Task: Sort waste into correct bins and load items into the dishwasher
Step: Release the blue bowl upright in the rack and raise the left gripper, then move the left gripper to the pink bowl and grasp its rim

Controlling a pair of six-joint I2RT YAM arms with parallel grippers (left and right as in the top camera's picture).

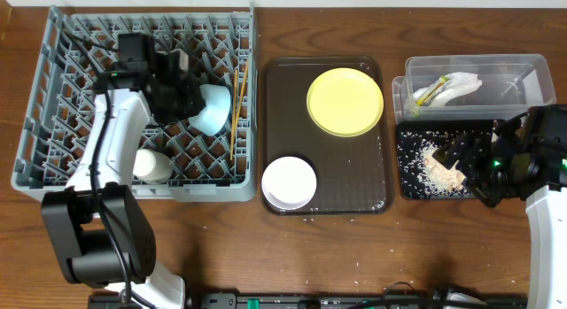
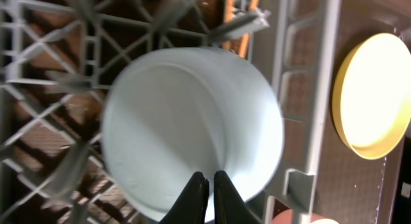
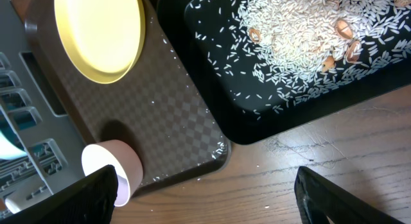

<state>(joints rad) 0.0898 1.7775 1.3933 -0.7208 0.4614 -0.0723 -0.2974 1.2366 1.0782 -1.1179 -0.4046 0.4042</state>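
The light blue bowl point(image 2: 192, 121), pale and smooth, lies on its side in the grey dish rack point(image 1: 53, 96), its rim pinched by the left tool point(image 2: 209, 198). A wooden desk point(image 1: 443, 256) lies beneath. The right tool point(image 3: 205, 189) gapes wide beside the rice-strewn black tray point(image 3: 218, 102).

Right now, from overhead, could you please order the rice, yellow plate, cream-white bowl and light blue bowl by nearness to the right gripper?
1. Rice, by right gripper.
2. Yellow plate, brown tray.
3. Cream-white bowl, tray corner.
4. Light blue bowl, in rack.
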